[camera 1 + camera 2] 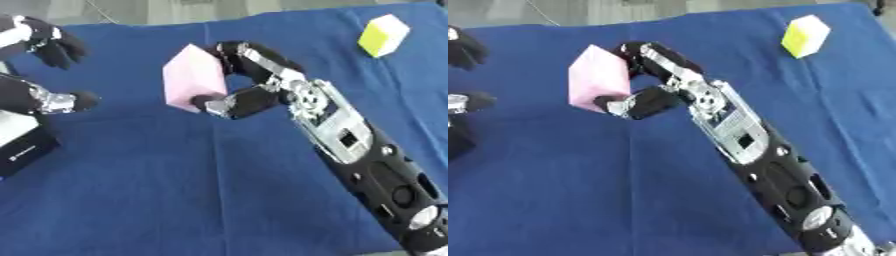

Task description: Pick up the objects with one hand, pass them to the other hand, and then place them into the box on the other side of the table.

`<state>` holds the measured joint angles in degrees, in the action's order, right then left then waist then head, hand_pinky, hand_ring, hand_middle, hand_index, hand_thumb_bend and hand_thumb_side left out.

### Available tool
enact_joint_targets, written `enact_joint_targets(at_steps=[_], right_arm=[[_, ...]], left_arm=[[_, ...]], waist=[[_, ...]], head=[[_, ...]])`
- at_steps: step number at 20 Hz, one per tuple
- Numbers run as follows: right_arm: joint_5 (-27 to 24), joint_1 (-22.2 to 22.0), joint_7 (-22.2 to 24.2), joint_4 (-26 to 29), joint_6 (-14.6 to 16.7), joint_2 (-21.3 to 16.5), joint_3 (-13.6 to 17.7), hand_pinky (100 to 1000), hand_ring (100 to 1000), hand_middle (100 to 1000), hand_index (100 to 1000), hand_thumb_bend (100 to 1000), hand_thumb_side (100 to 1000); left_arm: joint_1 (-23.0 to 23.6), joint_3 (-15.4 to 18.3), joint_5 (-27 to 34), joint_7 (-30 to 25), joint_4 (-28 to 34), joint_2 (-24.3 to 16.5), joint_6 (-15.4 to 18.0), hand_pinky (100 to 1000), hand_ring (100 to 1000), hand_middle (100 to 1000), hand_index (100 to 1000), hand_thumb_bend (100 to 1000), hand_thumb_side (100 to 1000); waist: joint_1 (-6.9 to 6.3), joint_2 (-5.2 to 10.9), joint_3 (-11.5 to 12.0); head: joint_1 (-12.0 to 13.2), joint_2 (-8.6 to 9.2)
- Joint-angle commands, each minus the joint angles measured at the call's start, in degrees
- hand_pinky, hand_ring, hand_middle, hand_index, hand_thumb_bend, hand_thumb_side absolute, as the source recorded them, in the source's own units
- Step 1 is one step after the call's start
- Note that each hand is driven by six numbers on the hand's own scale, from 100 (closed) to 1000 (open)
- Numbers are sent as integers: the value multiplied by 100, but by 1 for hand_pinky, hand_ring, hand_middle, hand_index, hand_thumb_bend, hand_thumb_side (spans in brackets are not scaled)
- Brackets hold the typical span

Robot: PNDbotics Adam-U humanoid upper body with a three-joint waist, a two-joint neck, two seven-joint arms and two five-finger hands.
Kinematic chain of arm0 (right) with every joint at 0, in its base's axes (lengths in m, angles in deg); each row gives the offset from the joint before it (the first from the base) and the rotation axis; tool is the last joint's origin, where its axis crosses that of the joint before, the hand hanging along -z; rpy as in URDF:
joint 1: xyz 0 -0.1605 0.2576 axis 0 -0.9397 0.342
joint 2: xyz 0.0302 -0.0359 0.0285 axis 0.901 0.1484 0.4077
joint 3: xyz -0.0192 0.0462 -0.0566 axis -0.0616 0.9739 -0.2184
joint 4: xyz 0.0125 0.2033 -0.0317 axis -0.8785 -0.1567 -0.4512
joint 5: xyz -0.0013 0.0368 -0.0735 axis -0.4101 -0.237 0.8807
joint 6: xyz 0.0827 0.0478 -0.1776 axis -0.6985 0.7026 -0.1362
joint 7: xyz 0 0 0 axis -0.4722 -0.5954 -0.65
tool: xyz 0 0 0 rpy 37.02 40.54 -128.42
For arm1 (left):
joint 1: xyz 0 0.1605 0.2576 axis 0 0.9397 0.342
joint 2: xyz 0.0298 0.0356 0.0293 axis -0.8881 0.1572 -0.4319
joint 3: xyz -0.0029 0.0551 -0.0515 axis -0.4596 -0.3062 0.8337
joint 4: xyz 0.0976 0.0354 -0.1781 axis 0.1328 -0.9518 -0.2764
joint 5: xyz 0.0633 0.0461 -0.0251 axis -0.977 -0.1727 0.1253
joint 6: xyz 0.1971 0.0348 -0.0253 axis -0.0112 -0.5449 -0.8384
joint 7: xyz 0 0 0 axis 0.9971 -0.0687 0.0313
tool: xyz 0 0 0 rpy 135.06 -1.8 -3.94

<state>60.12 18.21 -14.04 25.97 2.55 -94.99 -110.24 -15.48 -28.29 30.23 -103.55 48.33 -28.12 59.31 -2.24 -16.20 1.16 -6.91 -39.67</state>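
Observation:
A pink block [192, 76] is held above the blue cloth, with my right hand [254, 82] shut on it: fingers curl over its top right edge and the thumb presses its lower corner. My left hand [48, 70] hangs at the left edge, fingers and thumb spread apart with nothing between them, a short way left of the pink block. A yellow block [383, 35] lies on the cloth at the far right.
A blue cloth [201, 180] covers the table. A box with a black side and white top [22, 142] shows at the left edge, below my left hand. The right forearm [367, 165] slants across the lower right.

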Motion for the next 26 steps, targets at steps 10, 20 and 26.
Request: enact_joint_targets(at_steps=[10, 20, 26], right_arm=[[316, 141, -2, -278, 26, 169, -68, 785, 750, 593, 632, 100, 100], [875, 168, -242, -722, 136, 532, -76, 787, 753, 596, 634, 100, 100], [1075, 127, -495, -707, 146, 496, -73, 786, 753, 596, 634, 100, 100]], left_arm=[[-126, 343, 635, 439, 1220, -161, -573, 730, 648, 652, 782, 515, 503], [-664, -24, 793, 194, 1358, 237, -574, 734, 651, 655, 782, 505, 495], [-869, -248, 449, -87, 1358, 453, -820, 743, 670, 672, 787, 531, 490]], waist=[[-115, 273, 103], [-143, 312, 164], [-178, 332, 207]], head=[[-82, -54], [-126, -106], [-141, -148]])
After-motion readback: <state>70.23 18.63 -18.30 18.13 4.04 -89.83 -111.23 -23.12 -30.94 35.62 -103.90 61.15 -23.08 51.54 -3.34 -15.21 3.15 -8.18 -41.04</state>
